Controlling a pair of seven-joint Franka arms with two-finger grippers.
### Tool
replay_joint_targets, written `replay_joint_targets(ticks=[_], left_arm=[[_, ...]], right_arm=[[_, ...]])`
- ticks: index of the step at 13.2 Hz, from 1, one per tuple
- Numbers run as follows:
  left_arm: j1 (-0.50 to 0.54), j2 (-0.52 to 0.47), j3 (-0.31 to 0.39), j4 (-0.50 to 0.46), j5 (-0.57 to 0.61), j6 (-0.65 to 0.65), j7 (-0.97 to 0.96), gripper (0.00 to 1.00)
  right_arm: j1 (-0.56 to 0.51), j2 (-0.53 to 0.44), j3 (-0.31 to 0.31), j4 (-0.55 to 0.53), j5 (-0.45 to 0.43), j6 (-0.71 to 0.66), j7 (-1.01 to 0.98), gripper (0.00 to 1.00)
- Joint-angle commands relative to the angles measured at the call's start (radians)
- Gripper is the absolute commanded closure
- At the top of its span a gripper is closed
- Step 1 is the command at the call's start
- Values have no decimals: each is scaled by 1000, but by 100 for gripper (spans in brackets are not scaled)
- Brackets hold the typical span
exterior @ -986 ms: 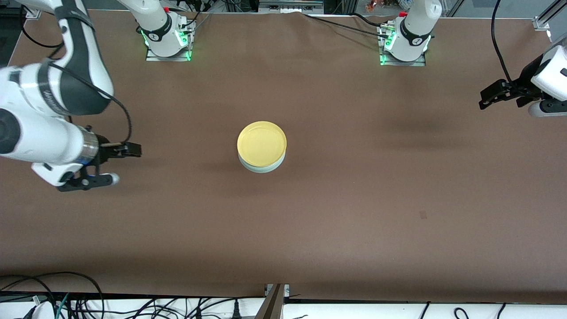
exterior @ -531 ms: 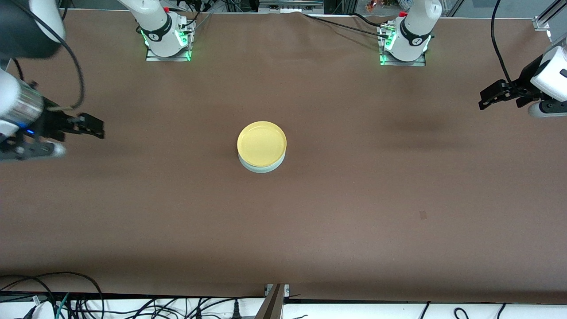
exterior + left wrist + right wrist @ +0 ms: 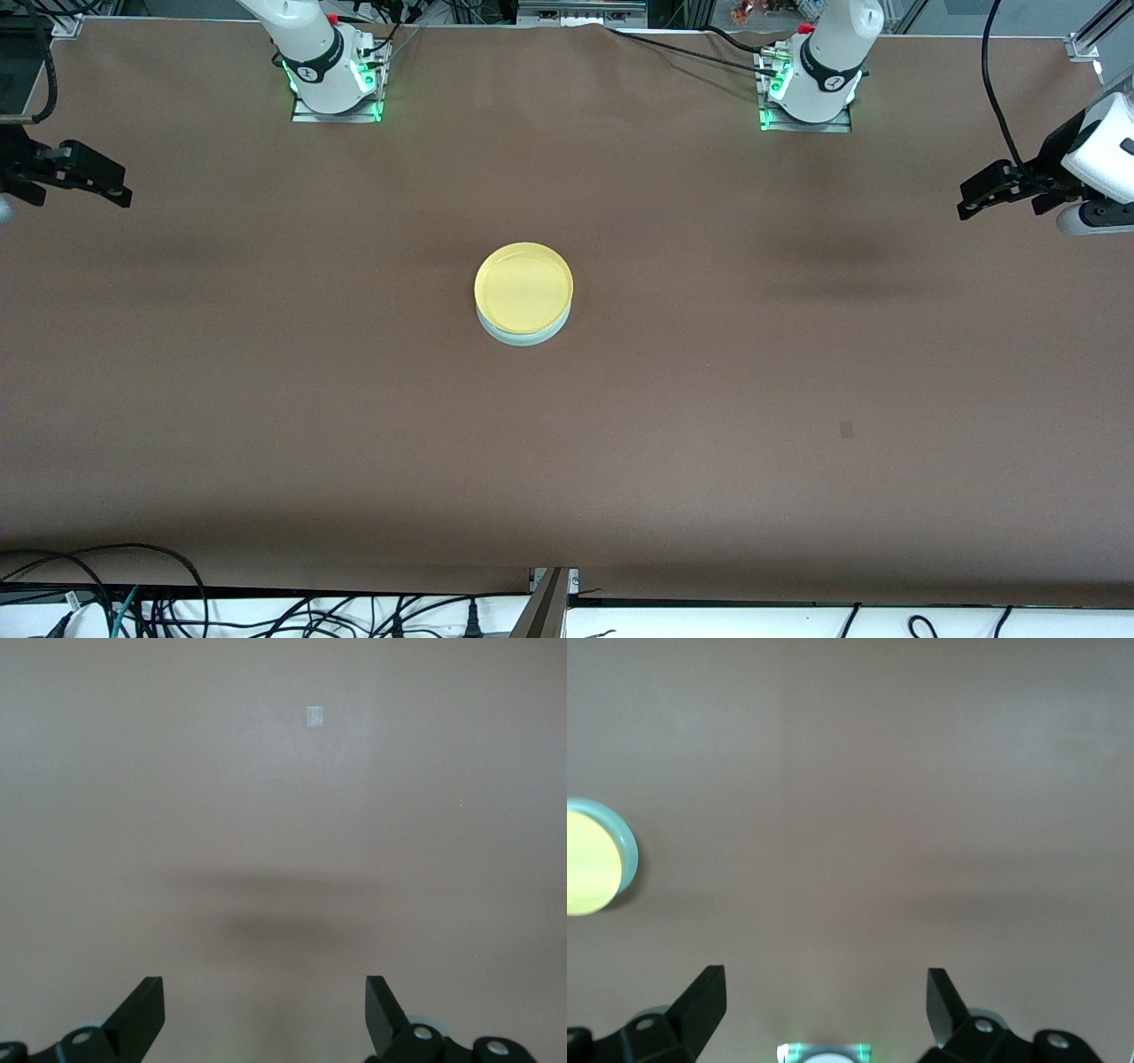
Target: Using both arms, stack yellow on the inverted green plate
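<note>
Covering most of the green plate (image 3: pixel 524 335), yellow (image 3: pixel 524 287) sits on it; both grippers' jaws spread.

- the counter (image 3: pixel 709 399) has a matt brown cover, like cloth or paper.
- the yellow plate (image 3: pixel 524 285) looks glossy and smooth.
- the green plate (image 3: pixel 523 335) rim looks smooth.

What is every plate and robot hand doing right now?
yellow plate: right side up, stacked on the green plate.
green plate: on the table, under the yellow one.
left gripper: open, holding nothing, waiting over the table's edge.
right gripper: open, holding nothing, over the table's edge.
</note>
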Motion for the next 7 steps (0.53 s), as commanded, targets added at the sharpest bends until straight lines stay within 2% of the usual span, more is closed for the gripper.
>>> replay_joint_targets(ticks=[1, 7], left_arm=[[-2, 13, 0, 29, -23, -27, -14, 0], [-2, 13, -14, 31, -23, -33, -29, 0]], right_arm=[[0, 1, 2, -16, 1, -33, -3, 0], [5, 29, 4, 9, 1, -51, -1, 0]])
